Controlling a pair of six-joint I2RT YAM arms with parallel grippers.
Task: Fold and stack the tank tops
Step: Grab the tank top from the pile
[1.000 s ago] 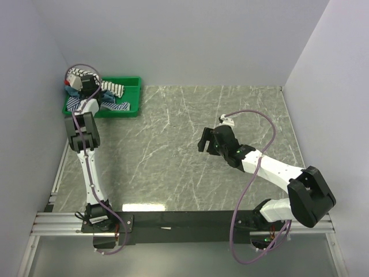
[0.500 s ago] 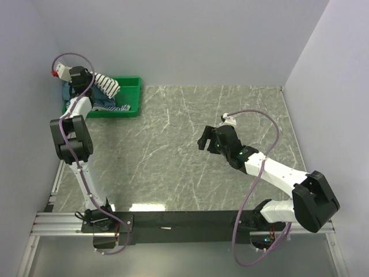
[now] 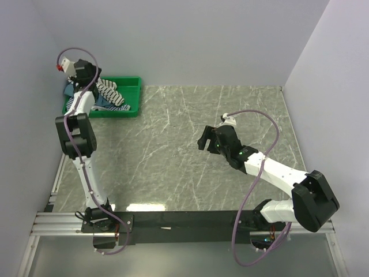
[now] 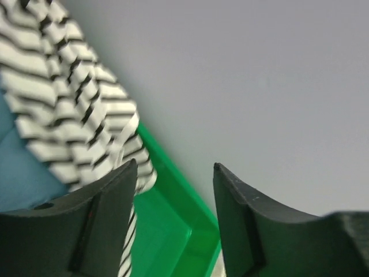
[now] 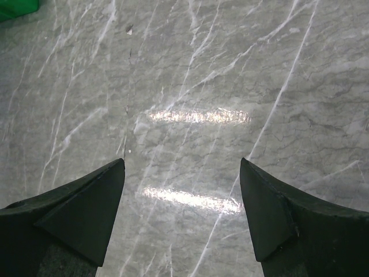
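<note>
My left gripper (image 3: 92, 77) hangs raised over the back left corner of the green tray (image 3: 131, 92). In the left wrist view its jaws (image 4: 173, 167) are open, with the tray, the grey wall and a bit of striped cloth showing between them. The white tank top with thin black stripes (image 3: 110, 91) drapes across the tray just below the gripper; in the wrist view it (image 4: 63, 98) is blurred, beside the left finger (image 4: 106, 219). A teal-blue tank top (image 3: 102, 104) (image 4: 17, 167) lies under it. My right gripper (image 3: 203, 140) (image 5: 181, 164) hovers open above the bare marble, holding nothing.
The tray sits against the left wall at the table's back left corner. Grey walls close in the table at the back and on both sides. The grey marble tabletop (image 3: 173, 133) (image 5: 190, 75) spreads between the two arms.
My left gripper rose out of the tray with the black-striped top, then opened; the cloth now drapes over the tray. The right arm has hardly moved.
</note>
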